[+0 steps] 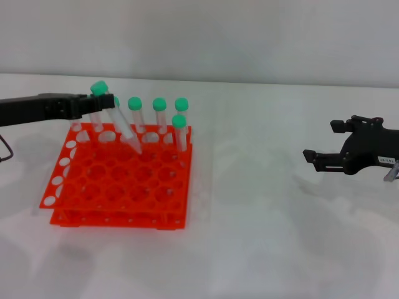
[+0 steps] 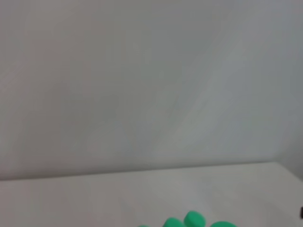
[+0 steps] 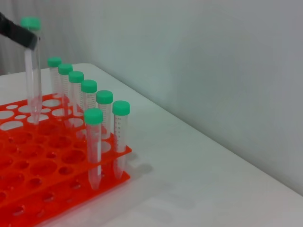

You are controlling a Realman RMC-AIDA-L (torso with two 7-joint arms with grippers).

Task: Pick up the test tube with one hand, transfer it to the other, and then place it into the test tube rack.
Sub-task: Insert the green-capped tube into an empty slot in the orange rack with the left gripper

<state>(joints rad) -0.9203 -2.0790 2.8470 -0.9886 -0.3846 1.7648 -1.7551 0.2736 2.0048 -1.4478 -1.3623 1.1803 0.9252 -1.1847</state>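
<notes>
Green-capped test tube (image 1: 116, 118) clamped in the left gripper (image 1: 93, 103), tip over the test tube rack (image 1: 118, 180).
Right gripper (image 1: 324, 157) hangs open near the counter's right edge.

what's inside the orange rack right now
Seven green-capped tubes stand in the rack. The left gripper holds another tube tilted above it, tip at the holes. Whether the tip has entered can't be seen.
</notes>
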